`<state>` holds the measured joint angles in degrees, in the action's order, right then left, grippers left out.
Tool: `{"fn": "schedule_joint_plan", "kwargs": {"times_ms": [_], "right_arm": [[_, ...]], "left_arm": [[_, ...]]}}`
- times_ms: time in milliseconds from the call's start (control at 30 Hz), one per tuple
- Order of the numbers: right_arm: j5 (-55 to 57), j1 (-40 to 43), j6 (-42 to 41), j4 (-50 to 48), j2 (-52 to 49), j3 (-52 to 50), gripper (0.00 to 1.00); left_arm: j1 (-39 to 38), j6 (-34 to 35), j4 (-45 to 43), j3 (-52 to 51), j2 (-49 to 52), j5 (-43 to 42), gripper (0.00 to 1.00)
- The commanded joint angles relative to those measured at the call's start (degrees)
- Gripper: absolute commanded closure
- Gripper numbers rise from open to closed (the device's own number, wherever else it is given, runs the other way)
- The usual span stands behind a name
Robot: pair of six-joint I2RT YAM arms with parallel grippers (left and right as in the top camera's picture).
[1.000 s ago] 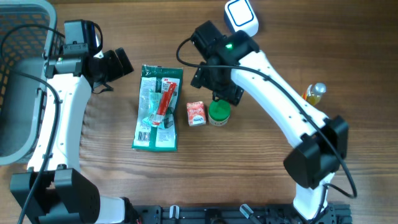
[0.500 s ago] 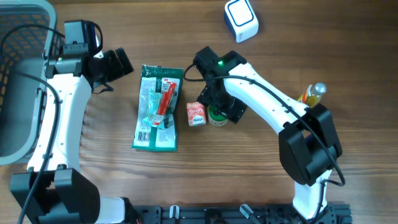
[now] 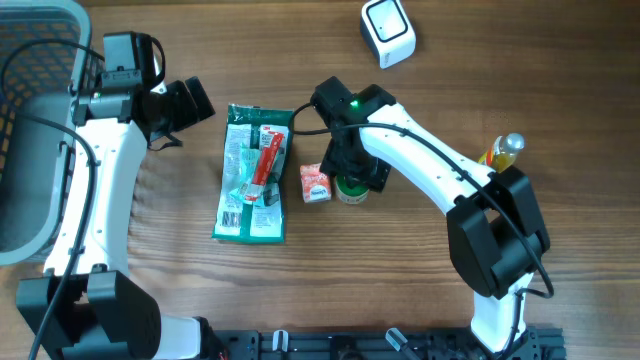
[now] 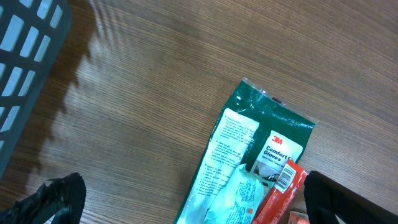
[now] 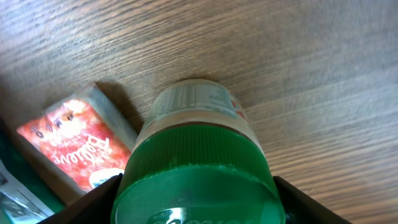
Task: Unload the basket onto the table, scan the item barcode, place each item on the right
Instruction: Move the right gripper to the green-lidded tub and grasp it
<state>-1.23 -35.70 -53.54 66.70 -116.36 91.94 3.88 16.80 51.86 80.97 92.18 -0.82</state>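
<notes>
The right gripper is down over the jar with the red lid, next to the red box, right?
No, the lid is green, not red. The right wrist view shows the right gripper straddling that jar, next to the red box.

"3M" and "Comfort Gloves" on green package (image 4: 244, 163), red box (image 5: 69, 150) script illegible

Matt wood-grain surface (image 3: 420, 290) under right hand (image 5: 196, 211). Btwn its fingers: jar (image 5: 193, 106) w/ paper label, ribbed glossy green plastic lid (image 5: 193, 174). Beside hand: glossy red card box (image 5: 68, 146). Further off: shiny green plastic-film pkg (image 3: 245, 215), grey matt plastic basket (image 3: 25, 180).
</notes>
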Motion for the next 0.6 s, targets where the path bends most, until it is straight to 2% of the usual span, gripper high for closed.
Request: {"fn": "schedule_joint_plan", "kwargs": {"times_ms": [0, 133, 567], "right_arm": [[3.54, -0.07, 15.41, -0.2, -0.48, -0.57, 0.29], [6.6, -0.07, 24.15, -0.2, -0.48, -0.57, 0.32], [13.27, -0.07, 24.04, -4.85, -0.48, -0.57, 0.33]], "left_arm": [[0.13, -0.07, -0.11, 0.63, -0.5, -0.44, 0.0], [0.13, -0.07, -0.11, 0.63, -0.5, -0.44, 0.0], [0.13, -0.07, -0.11, 0.63, -0.5, -0.44, 0.0]]}}
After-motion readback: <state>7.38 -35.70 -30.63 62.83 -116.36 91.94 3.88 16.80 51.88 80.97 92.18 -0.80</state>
